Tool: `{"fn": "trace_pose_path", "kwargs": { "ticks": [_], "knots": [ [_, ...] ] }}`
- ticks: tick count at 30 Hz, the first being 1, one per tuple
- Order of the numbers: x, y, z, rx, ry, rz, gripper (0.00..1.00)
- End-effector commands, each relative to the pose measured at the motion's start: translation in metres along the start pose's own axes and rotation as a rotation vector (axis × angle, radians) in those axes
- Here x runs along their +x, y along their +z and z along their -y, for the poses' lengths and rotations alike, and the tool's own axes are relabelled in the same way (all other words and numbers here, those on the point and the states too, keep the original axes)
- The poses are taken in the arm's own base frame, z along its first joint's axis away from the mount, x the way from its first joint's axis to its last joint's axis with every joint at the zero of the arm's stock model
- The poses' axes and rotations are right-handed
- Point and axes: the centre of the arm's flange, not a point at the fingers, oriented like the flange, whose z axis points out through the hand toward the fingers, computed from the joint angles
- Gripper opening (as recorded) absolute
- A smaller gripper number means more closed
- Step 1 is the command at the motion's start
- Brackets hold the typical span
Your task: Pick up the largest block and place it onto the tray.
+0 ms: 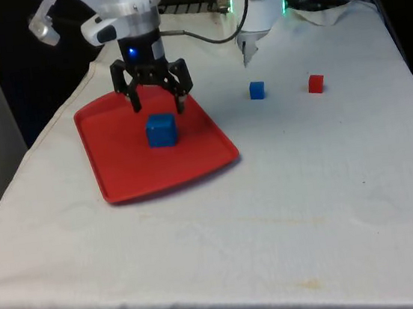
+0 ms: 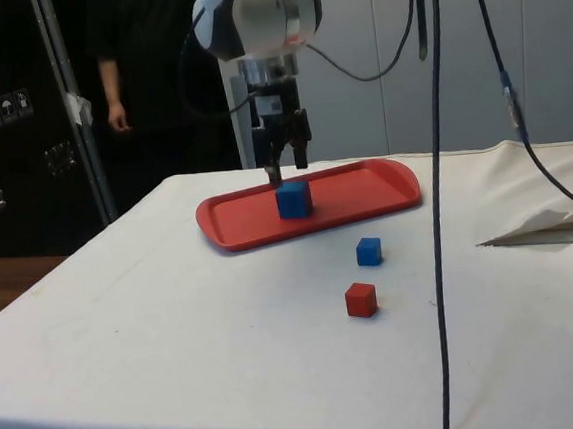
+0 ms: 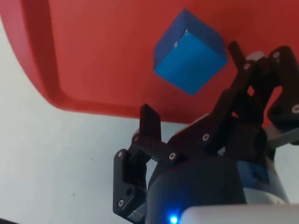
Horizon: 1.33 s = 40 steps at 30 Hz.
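The large blue block (image 1: 161, 130) sits flat on the red tray (image 1: 122, 172), near the tray's middle, free of any grip; the tray lies flat on the tabletop (image 1: 308, 187), at the front view's left; its rim is low and its corners rounded.

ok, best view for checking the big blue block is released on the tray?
Front view: large blue block rests on the red tray, open gripper above it. Side view agrees, smaller. Wrist view shows the block close, clear of the fingers.
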Motion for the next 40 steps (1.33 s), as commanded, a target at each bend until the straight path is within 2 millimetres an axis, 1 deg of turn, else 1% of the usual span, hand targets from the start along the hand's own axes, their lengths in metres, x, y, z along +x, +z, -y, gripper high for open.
{"fn": "trace_pose_path", "kwargs": {
  "ticks": [1, 2, 6, 7, 8, 11, 13, 14, 15, 16, 19, 21, 22, 25, 28, 30, 31, 32, 38, 39, 40],
  "knots": [
    [-0.001, -0.004, 0.002, -0.002, 0.0, 0.002, 1.0],
    [-0.001, -0.01, 0.002, -0.001, -0.001, -0.002, 1.0],
    [0.0, -0.021, 0.004, 0.004, -0.002, -0.009, 1.0],
    [0.002, -0.017, 0.003, 0.009, -0.005, -0.013, 1.0],
    [0.001, -0.024, 0.005, 0.005, -0.004, -0.01, 1.0],
    [0.002, -0.033, 0.007, 0.007, -0.005, -0.014, 1.0],
    [0.003, -0.044, 0.009, 0.009, -0.007, -0.018, 1.0],
    [0.003, -0.046, 0.01, 0.009, -0.009, -0.018, 1.0],
    [0.004, -0.043, 0.009, 0.016, -0.012, -0.024, 1.0],
    [0.003, -0.05, 0.01, 0.009, -0.008, -0.021, 1.0],
    [0.004, -0.062, 0.012, 0.01, -0.012, -0.026, 1.0],
    [0.004, -0.068, 0.014, 0.011, -0.014, -0.028, 1.0],
    [0.006, -0.065, 0.013, 0.018, -0.017, -0.036, 1.0],
    [0.005, -0.081, 0.015, 0.012, -0.017, -0.035, 1.0],
    [0.006, -0.091, 0.018, 0.014, -0.021, -0.04, 1.0],
    [0.007, -0.097, 0.018, 0.016, -0.022, -0.043, 1.0],
    [0.008, -0.095, 0.019, 0.023, -0.027, -0.048, 1.0],
    [0.008, -0.104, 0.02, 0.017, -0.025, -0.046, 1.0],
    [0.009, -0.122, 0.025, 0.019, -0.031, -0.052, 1.0],
    [0.01, -0.118, 0.023, 0.026, -0.034, -0.054, 1.0],
    [0.01, -0.125, 0.025, 0.019, -0.033, -0.053, 1.0]
  ]
}}
